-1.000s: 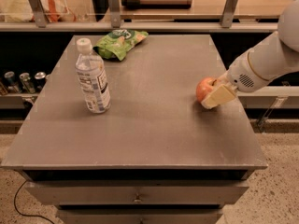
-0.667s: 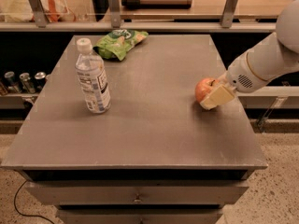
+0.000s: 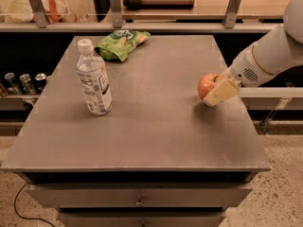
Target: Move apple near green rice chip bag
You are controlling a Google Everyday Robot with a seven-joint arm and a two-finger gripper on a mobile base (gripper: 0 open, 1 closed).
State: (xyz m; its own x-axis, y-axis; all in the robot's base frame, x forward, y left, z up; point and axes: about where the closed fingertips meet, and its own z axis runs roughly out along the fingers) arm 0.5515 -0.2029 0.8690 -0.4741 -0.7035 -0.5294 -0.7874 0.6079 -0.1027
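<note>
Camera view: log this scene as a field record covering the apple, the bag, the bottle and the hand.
apple: right side of table, gripped by hand
hand: at table's right edge, closed on apple
green rice chip bag: far edge, left of centre, lying flat
water bottle: upright, left side, capped

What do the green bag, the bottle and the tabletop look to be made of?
The green rice chip bag: likely thin foil or plastic film, crinkled with glossy highlights. The water bottle: clear plastic, see-through, white cap, printed label. The table: probably matte grey metal or laminate, flat with dull sheen. The gripper is at the apple, near the table's right edge.
</note>
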